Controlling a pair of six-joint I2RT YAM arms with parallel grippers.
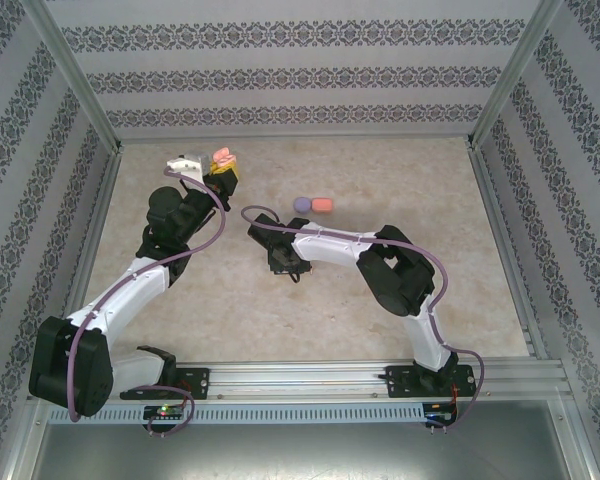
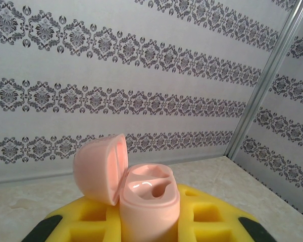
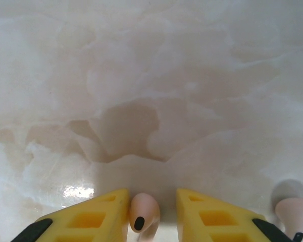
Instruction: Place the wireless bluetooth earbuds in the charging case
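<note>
Near the middle of the desk [image 1: 430,300], the right jaws point down and straddle a pale salmon earbud [image 3: 144,214]. One side touches it and a gap shows on the other, so they stand open around it, not yet pinching. A second earbud [image 3: 294,214] lies close by on the desk. At the far left, the left jaws are clamped on the salmon charging case [image 2: 149,201], held up with its lid [image 2: 101,166] hinged open; both wells look empty. To do this well, centre the bud and close gently on its body rather than the stem — a hard squeeze could squirt it out. Lift straight, then line stem up with well.
</note>
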